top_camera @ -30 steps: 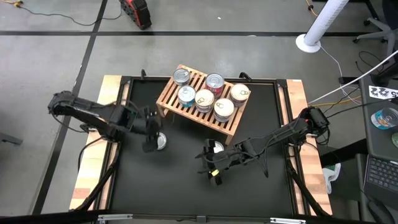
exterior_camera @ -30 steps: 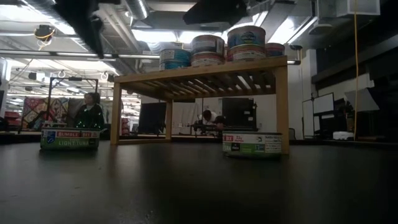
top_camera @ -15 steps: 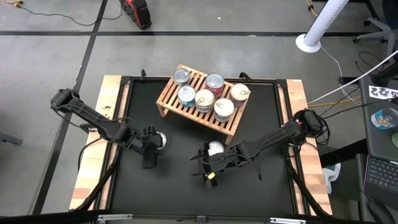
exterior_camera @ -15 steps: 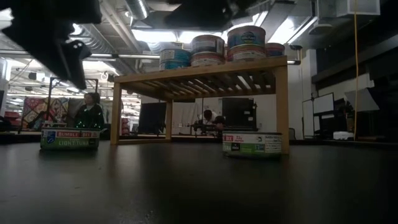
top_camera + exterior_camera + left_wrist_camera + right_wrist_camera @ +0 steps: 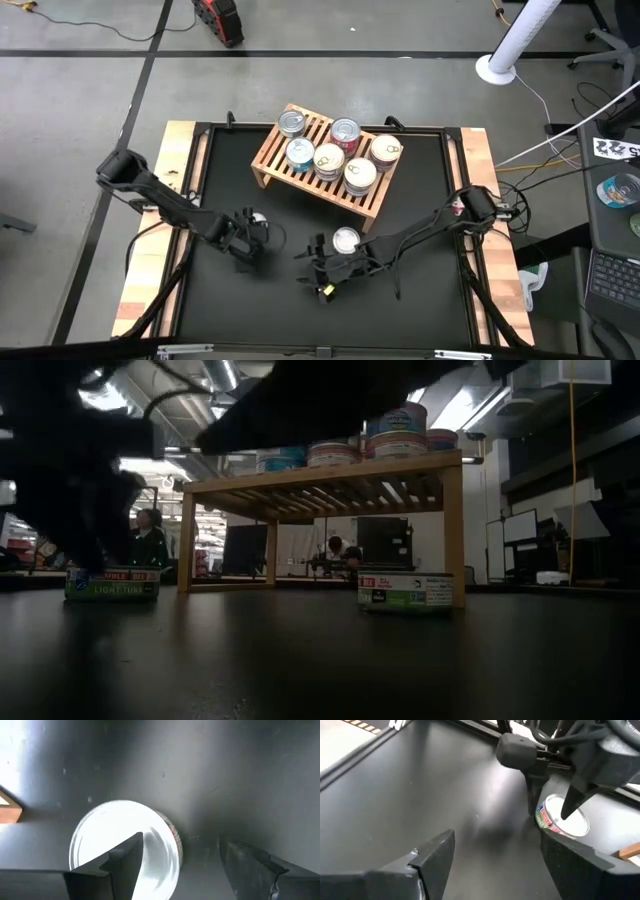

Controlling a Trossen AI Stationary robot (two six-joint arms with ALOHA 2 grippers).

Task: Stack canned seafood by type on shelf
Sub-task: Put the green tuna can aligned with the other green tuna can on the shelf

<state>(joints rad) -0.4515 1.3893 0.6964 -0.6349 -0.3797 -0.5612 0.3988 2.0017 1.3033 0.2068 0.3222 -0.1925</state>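
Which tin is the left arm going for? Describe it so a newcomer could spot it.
Start at the light wooden slatted shelf on the black table. Two round tins sit off it on the mat; take the silver-lidded tin nearer the table's left side, under the open left gripper. Like the other loose tin by the shelf's near edge, its side label is red and green.
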